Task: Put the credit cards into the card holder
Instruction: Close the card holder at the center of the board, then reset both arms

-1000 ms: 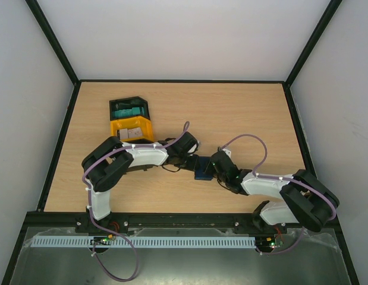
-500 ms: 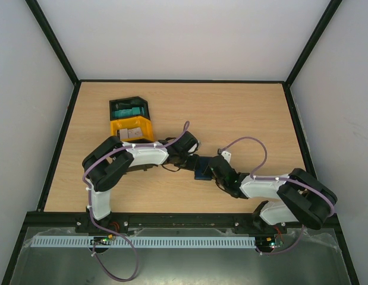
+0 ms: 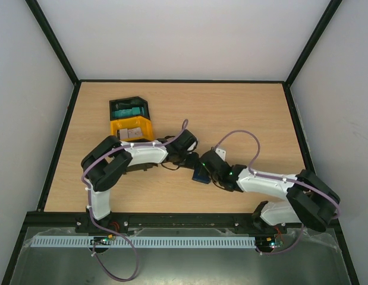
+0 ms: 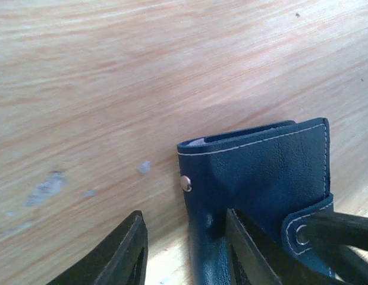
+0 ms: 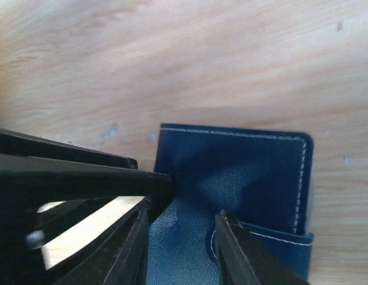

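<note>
claw left point(image 4: 184, 237) parted | claw right point(image 5: 181, 237) parted | card holder point(image 4: 261, 172): 1, on table point(image 3: 243, 113)

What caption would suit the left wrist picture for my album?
Left gripper, jaws parted, at the edge of a folded navy card holder lying on a wooden table.

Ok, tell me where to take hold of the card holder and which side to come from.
Probably pinch the card holder across two opposite edges, near the middle and clear of the clasp tab, coming straight down from above. It lies flat and folded shut on the table, so no edge stands up for a sideways pinch.
</note>
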Controlling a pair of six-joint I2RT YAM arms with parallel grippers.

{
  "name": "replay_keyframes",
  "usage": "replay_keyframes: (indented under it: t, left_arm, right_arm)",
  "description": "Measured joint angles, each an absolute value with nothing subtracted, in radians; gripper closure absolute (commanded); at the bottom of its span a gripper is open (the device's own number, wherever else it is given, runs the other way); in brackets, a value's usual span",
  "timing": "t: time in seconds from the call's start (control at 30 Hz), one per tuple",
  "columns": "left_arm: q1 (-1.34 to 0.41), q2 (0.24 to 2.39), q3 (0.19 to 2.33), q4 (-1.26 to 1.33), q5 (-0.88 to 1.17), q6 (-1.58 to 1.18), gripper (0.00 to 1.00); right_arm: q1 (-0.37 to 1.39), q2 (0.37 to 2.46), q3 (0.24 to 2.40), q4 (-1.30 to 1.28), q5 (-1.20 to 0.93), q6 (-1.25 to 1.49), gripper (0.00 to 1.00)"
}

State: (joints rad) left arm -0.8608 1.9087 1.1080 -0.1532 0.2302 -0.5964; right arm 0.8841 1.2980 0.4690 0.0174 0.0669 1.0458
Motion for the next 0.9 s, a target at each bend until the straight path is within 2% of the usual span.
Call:
replay_keyframes:
  t: [0.17, 0.3, 0.43, 0.53, 0.67, 0.73, 0.77, 0.9]
  left_arm:
    - [-0.813, 1.89, 1.116, -0.208, 0.205, -0.589, 0.55]
    - [-0.764, 1.832, 1.105, -0.269, 0.188, -0.586, 0.39]
    - [-0.727, 1.664, 1.071, -0.289, 0.167, -0.589, 0.26]
    - [-0.708, 1.503, 1.058, -0.282, 0.146, -0.587, 0.02]
    - [-0.693, 1.284, 1.032, -0.28, 0.074, -0.582, 0.01]
    - [-0.687, 1.173, 1.019, -0.293, 0.005, -0.582, 0.01]
    - [-0.684, 1.122, 1.016, -0.309, -0.037, -0.58, 0.01]
    - [-0.679, 0.933, 1.007, -0.373, -0.193, -0.562, 0.01]
  right_arm:
    - [0.876, 1.316, 0.665, -0.2, 0.111, 1.006, 0.62]
    - [0.871, 1.302, 0.746, -0.295, 0.144, 0.984, 0.56]
    - [0.861, 1.226, 0.779, -0.417, 0.211, 0.964, 0.48]
    - [0.849, 1.147, 0.818, -0.493, 0.278, 0.945, 0.4]
    - [0.843, 1.032, 0.882, -0.579, 0.379, 0.915, 0.2]
    - [0.842, 0.962, 0.901, -0.605, 0.419, 0.888, 0.05]
    - [0.841, 0.931, 0.908, -0.614, 0.435, 0.877, 0.01]
    - [0.841, 0.801, 0.936, -0.655, 0.505, 0.821, 0.02]
